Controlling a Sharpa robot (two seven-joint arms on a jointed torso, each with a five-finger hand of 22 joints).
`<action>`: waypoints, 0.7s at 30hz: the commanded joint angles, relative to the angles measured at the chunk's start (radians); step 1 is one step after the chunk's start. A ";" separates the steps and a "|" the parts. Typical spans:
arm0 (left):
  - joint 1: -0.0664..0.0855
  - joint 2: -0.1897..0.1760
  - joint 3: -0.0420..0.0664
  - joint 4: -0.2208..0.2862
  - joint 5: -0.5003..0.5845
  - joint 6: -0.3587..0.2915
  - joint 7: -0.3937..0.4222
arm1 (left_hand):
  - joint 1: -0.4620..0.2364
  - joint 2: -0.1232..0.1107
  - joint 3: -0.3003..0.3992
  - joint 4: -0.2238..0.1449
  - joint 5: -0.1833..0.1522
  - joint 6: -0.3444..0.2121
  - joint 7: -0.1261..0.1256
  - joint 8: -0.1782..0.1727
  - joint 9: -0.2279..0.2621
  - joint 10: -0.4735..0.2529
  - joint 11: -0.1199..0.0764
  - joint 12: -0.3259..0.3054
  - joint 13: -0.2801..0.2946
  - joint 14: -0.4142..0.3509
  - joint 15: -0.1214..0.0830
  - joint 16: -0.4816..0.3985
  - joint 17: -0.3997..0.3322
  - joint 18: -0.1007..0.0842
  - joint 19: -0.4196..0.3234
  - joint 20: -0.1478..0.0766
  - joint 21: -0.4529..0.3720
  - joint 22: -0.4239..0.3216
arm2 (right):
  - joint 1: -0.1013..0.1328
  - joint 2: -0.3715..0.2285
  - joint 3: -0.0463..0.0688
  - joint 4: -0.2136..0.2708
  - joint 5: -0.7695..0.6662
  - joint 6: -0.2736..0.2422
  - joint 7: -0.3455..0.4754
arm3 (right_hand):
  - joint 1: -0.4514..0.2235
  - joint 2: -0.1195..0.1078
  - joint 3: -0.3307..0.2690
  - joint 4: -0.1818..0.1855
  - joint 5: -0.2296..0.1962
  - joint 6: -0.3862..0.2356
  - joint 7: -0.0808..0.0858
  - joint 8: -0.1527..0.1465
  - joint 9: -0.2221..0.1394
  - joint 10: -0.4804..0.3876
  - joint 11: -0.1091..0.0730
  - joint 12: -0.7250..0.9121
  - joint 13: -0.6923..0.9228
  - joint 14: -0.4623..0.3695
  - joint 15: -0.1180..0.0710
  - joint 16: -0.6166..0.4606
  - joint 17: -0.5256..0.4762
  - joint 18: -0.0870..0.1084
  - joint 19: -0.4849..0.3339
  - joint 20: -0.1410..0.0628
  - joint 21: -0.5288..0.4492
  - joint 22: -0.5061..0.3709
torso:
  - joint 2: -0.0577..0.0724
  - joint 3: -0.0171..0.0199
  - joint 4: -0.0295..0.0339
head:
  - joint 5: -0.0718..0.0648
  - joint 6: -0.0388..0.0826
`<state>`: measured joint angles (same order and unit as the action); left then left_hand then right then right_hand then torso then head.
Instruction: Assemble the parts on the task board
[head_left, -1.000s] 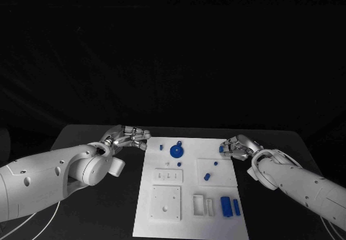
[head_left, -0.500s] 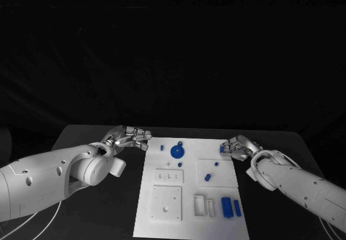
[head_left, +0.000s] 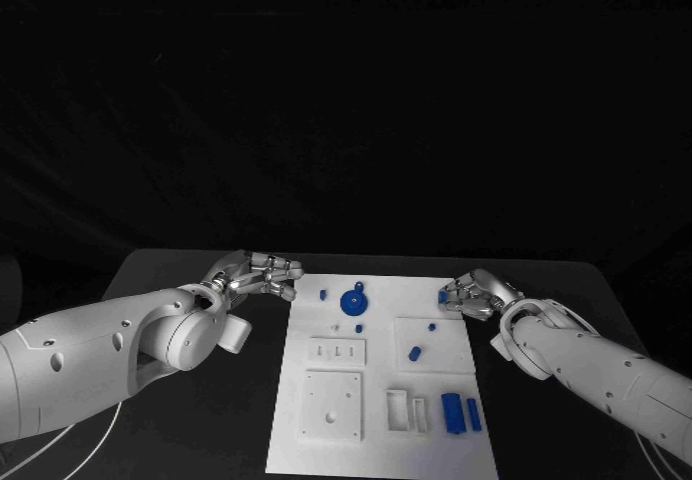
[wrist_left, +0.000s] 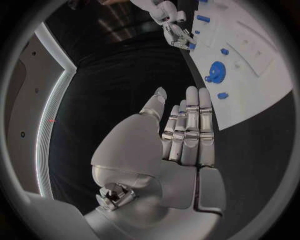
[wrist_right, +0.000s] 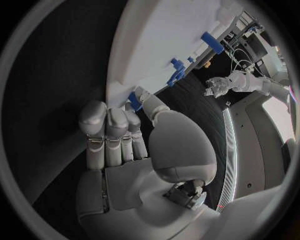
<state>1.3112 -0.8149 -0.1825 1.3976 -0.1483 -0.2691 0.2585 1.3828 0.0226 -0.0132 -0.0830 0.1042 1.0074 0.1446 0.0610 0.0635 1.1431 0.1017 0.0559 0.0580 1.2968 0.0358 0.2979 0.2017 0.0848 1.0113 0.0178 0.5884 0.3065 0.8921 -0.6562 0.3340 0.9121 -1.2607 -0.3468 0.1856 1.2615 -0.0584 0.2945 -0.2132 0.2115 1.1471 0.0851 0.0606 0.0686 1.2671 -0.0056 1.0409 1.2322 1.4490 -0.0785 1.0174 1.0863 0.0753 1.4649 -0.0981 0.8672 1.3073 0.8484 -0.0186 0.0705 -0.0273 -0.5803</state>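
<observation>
The white task board (head_left: 378, 445) lies mid-table with blue parts on it: a round disc with a knob (head_left: 353, 301), a peg on a raised plate (head_left: 415, 352) and two bars (head_left: 462, 413) near the front right. My right hand (head_left: 472, 292) is at the board's far right edge, where thumb and a finger pinch a small blue part (head_left: 443, 296). The right wrist view has that part (wrist_right: 134, 100) at the thumb tip, against the board's edge (wrist_right: 156, 45). My left hand (head_left: 261, 274) hovers off the board's far left corner, fingers straight and holding nothing (wrist_left: 182, 134).
Black table (head_left: 188, 440) surrounds the board on all sides. White raised blocks with holes and slots (head_left: 333, 405) stand on the board's near half. A small blue piece (head_left: 323, 294) lies close to my left hand's fingertips.
My right hand has stayed almost still with the small blue part. The left hand and the other parts have not moved.
</observation>
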 joint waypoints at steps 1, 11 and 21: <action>0.000 0.002 0.001 0.002 -0.006 0.015 0.001 | -0.005 0.005 0.000 -0.004 0.004 -0.005 0.000 0.003 0.001 -0.002 0.001 0.002 0.001 0.006 -0.001 0.001 0.001 -0.007 0.003 0.000 0.000 -0.001 | -0.004 0.001 -0.002 -0.003 -0.003 0.007 -0.007 | 0.002 0.021 0.021 0.000 -0.019 0.035 -0.010 0.005 0.006 0.005 -0.009 0.002 0.000 0.001 -0.006 0.001 0.000 -0.006 0.043 -0.005 0.004 0.112 | 0.000 0.0002 0.0001 | 0.000 0.000; 0.000 0.002 0.001 0.001 -0.007 0.014 0.000 | -0.005 0.005 0.000 -0.003 0.003 -0.006 0.000 0.003 0.001 -0.004 0.001 0.003 0.001 0.006 -0.001 0.002 0.002 -0.007 0.003 0.000 0.001 0.000 | -0.004 0.003 -0.002 -0.002 -0.001 0.003 -0.004 | -0.004 0.058 0.069 -0.018 -0.080 0.105 -0.024 0.004 0.028 0.017 -0.018 0.008 0.007 0.003 -0.015 0.001 0.006 -0.018 0.041 -0.016 0.013 0.114 | 0.000 0.0007 -0.0005 | 0.000 -0.002; 0.001 0.002 0.001 -0.001 -0.022 0.012 -0.010 | -0.006 0.007 0.000 -0.002 0.003 -0.002 -0.001 0.004 0.001 0.005 0.000 0.002 0.001 0.015 -0.004 0.015 0.009 -0.006 0.009 -0.003 0.009 0.004 | -0.003 -0.010 -0.002 0.027 0.017 -0.035 -0.037 | -0.012 0.056 0.031 -0.021 -0.049 0.109 -0.030 0.003 0.038 0.021 -0.022 0.009 0.013 0.005 -0.017 0.006 0.016 -0.017 0.042 -0.019 0.018 0.114 | -0.002 0.0009 -0.0022 | -0.001 0.000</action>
<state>1.3112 -0.8150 -0.1825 1.3950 -0.1532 -0.2686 0.2520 1.3829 0.0226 -0.0132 -0.0830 0.1042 1.0074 0.1445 0.0609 0.0635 1.1431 0.1017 0.0559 0.0580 1.3078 0.0321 0.3094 0.2099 0.0848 1.0140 0.0152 0.5952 0.3091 0.8892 -0.6618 0.3323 0.9272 -1.2517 -0.3663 0.1739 1.2519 -0.0066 0.3298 -0.2346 0.1591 1.2083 0.0713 0.0588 0.0693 1.2851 -0.0236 1.0477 1.2442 1.4523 -0.0895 1.0174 1.1009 0.0759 1.4686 -0.1091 0.8826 1.3073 0.8482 -0.0178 0.0697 -0.0283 -0.5830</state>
